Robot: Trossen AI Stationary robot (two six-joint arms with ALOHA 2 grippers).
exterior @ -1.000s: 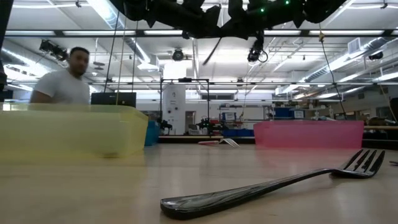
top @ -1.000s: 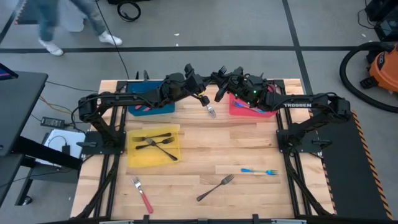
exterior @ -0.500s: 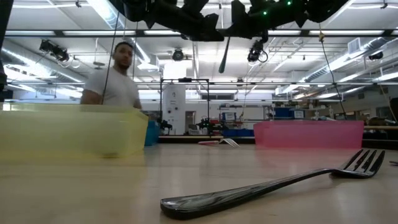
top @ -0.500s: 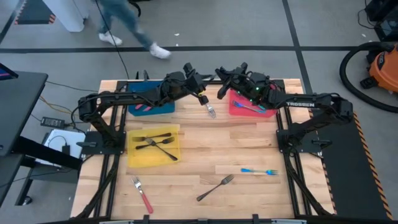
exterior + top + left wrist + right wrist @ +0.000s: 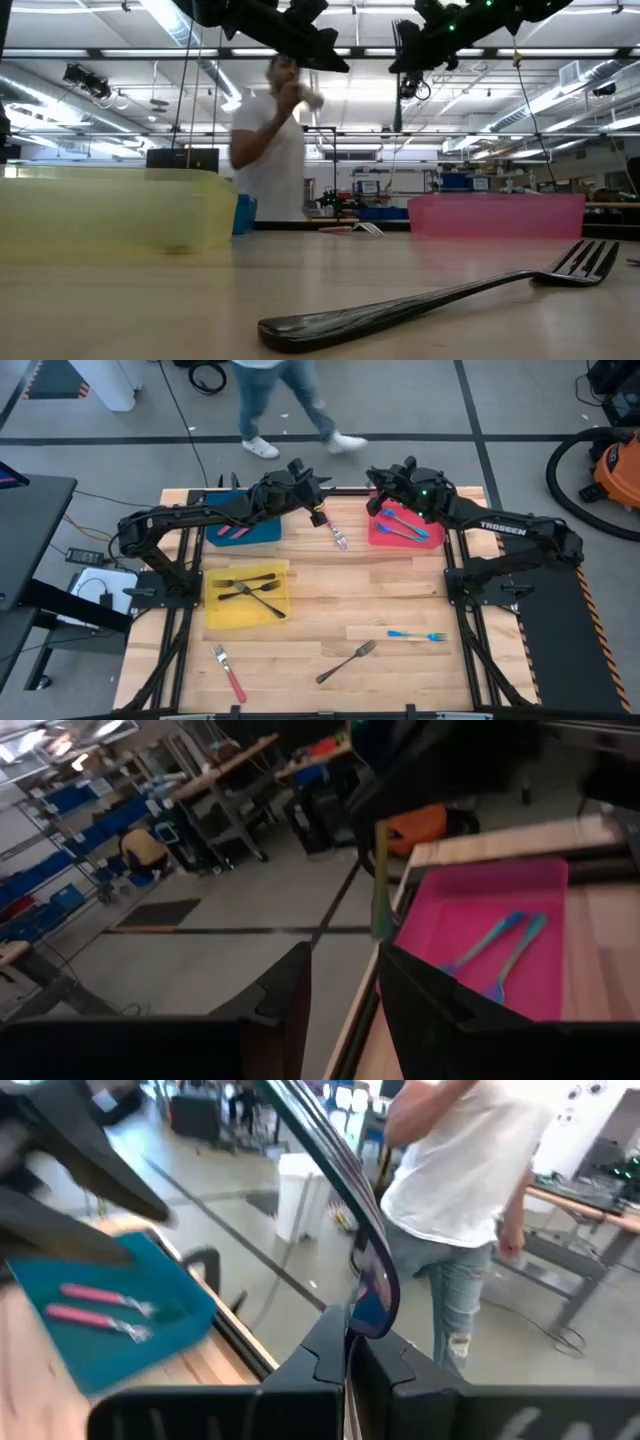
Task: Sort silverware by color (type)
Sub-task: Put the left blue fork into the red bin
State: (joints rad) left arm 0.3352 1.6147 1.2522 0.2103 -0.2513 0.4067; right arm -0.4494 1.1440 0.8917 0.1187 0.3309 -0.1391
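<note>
table (image 5: 400,600): wooden, both arms reach in over its back edge
person (image 5: 270,140): white top and jeans, on the floor behind the table
yellow tray (image 5: 215,615): left side, mid-table, holds the dark forks (image 5: 250,592), crossed over each other
blue tray (image 5: 260,532): back left corner, under the left arm, holds two red forks (image 5: 232,531) side by side
red tray (image 5: 385,540): back right, under the right arm, holds two blue forks (image 5: 405,525) side by side
left gripper (image 5: 316,498): in the air at back centre, between blue tray and red tray; fingers apart, nothing between them in the left wrist view
right gripper (image 5: 378,488): in the air over the back edge by the red tray's inner corner, facing the left gripper, near it but apart; fingers closed tight on the held blue fork (image 5: 368,1270)
held blue fork: slim, sticks out past the fingertips; cannot tell which end is gripped
back red fork (image 5: 339,537): flat on the table between blue tray and red tray, just in front of the left gripper, not touched
front red fork (image 5: 229,673): loose, front left, in front of the yellow tray
loose dark fork (image 5: 347,661): front centre, angled
loose blue fork (image 5: 417,635): front right, near the loose dark fork but apart
</note>
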